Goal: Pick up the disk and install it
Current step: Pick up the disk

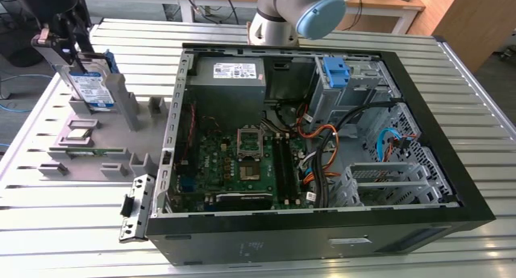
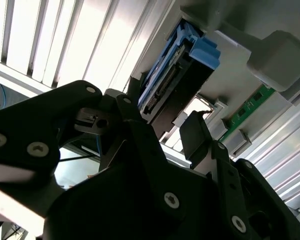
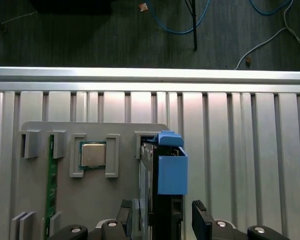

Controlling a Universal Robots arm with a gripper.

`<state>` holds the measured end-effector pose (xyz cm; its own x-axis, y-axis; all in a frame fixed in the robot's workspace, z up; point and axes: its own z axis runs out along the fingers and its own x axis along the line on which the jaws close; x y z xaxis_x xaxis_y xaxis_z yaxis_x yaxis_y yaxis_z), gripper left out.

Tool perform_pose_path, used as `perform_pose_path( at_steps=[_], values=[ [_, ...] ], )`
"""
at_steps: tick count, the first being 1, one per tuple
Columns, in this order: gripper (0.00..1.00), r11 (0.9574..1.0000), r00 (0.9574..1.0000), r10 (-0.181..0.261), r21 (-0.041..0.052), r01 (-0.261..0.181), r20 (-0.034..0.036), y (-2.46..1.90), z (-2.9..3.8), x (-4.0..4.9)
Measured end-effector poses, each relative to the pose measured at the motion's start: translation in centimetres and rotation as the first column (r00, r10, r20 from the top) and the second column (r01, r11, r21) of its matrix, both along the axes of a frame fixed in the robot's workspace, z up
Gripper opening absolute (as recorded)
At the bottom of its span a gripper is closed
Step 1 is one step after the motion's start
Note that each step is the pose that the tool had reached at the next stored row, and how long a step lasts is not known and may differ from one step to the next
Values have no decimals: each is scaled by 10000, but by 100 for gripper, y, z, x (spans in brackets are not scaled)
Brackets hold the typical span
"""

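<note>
Up at the exterior view's left, the tool [image 1: 74, 55] hangs over the far end of a grey holder plate [image 1: 121, 139] that lies on the ribbed metal counter [image 1: 64, 229]. The disk [image 1: 89, 87] stands on edge in a slot of that plate, its white-and-blue label facing the camera and its blue bracket [image 1: 113, 60] showing along the upper edge. In the first wrist view the tool [image 3: 162, 212] is part open, with one dark finger [image 3: 200, 217] on either side of the disk [image 3: 162, 200]. A thin strip of counter shows between that finger and the drive's black side, so nothing is clamped. The second wrist view gives the same reading: the tool [image 2: 160, 112] straddles the connector end of the disk [image 2: 172, 87], the blue bracket [image 2: 205, 50] sits at the drive's far end, and one finger [image 2: 192, 132] stands just beside it without touching. On the same plate [image 3: 35, 190] a square processor chip [image 3: 92, 154] rests in its own pocket, with a green memory stick [image 3: 51, 190] on edge a little further along. Beside the plate, toward the exterior view's right, an open computer case [image 1: 322, 226] lies on its side. Inside it are a green motherboard [image 1: 241, 157], a grey power-supply box [image 1: 234, 72] at the far wall, and a lone blue bracket [image 1: 335, 69] in the drive bay.
</note>
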<state>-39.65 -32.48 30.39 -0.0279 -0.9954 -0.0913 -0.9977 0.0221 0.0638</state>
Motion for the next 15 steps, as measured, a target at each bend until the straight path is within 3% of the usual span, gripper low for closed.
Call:
perform_pose_path(
  at_steps=[15],
  values=[
    [59, 10000, 10000, 1, -1, -1, 11, 0, -18, -13]
  ],
)
